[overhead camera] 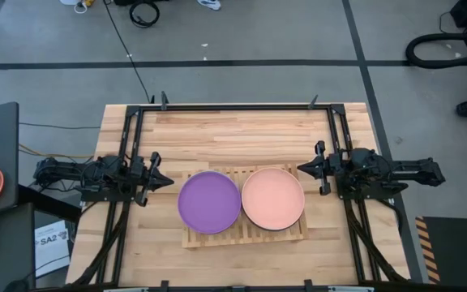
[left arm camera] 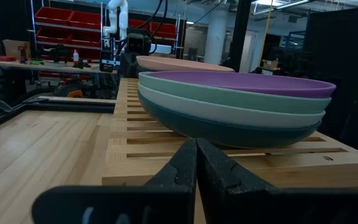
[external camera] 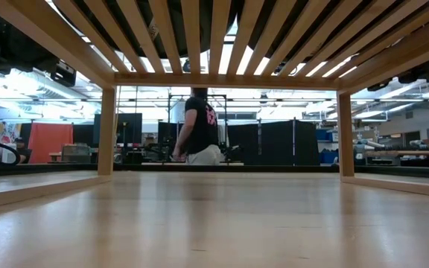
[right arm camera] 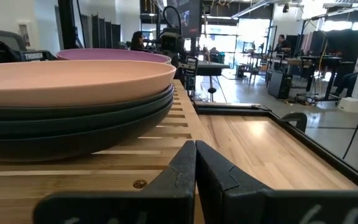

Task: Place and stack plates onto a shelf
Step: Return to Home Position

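Note:
The shelf (overhead camera: 243, 236), a light wooden slatted rack, lies on the table between both arms. Two stacks of plates rest on its slats. The left stack has a purple plate (overhead camera: 209, 202) on top; the left wrist view shows mint, pale and dark teal plates (left arm camera: 229, 121) under it. The right stack has a salmon plate (overhead camera: 272, 198) on top of dark plates (right arm camera: 73, 124). My left gripper (overhead camera: 169, 180) is shut and level, just left of the shelf. My right gripper (overhead camera: 302, 169) is shut and level at its right side. Neither touches anything.
Bare wooden tabletop (overhead camera: 233, 138) lies beyond the shelf toward the far edge. A black metal frame (overhead camera: 233, 106) runs around the table. The low view looks under the shelf's slats (external camera: 199, 37); a person (external camera: 199, 126) stands in the room behind.

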